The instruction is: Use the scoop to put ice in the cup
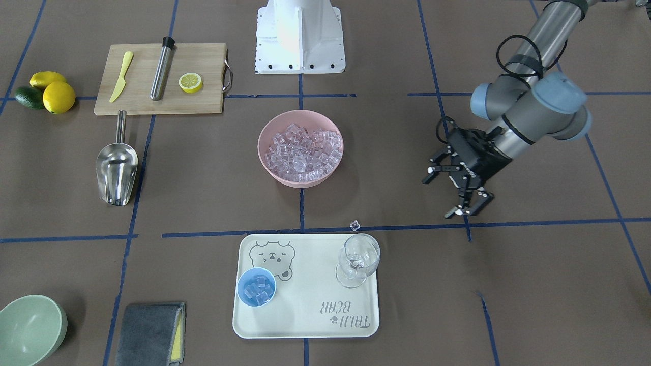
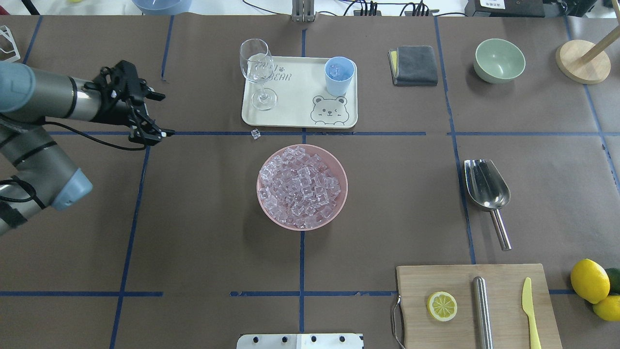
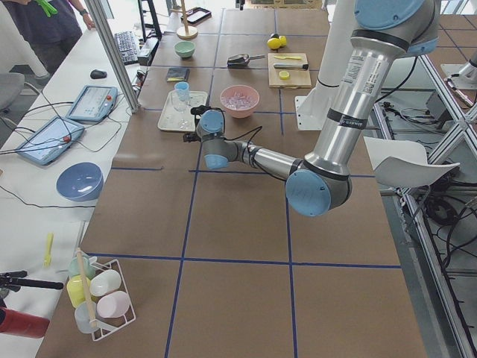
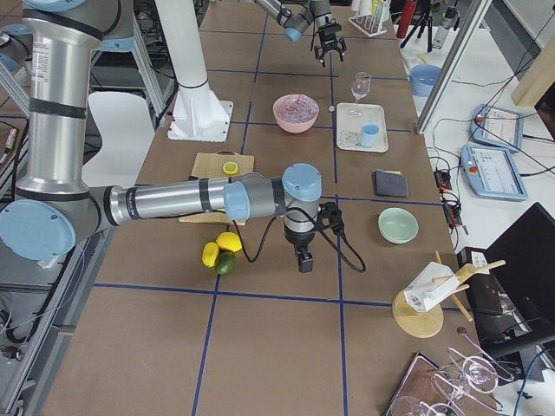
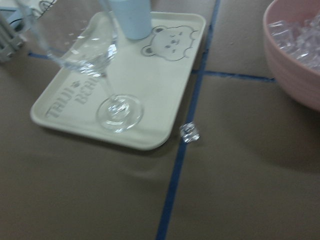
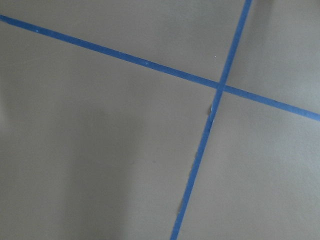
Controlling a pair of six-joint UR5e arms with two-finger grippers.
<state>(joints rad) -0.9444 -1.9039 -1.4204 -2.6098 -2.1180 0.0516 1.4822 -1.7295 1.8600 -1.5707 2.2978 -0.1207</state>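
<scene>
Brown papered surface (image 2: 193, 218) is carrying the smooth light-blue cup (image 2: 339, 77) on a cream tray (image 2: 290, 109), glassy ice (image 2: 335, 71) already sitting inside, so little is looking left, with the shiny steel scoop (image 2: 486, 186) lying unheld well apart, the left tool (image 2: 165, 114) hovering splayed and empty, and the right tool (image 4: 303, 267) open and empty too.

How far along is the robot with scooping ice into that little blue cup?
Done, it seems: the cup holds several cubes of ice. In hand: nothing; the scoop lies on the table, and the left gripper hangs open and empty beside the tray. Left: perhaps one stray cube on the table by the tray; the rest sits in the pink bowl.
</scene>
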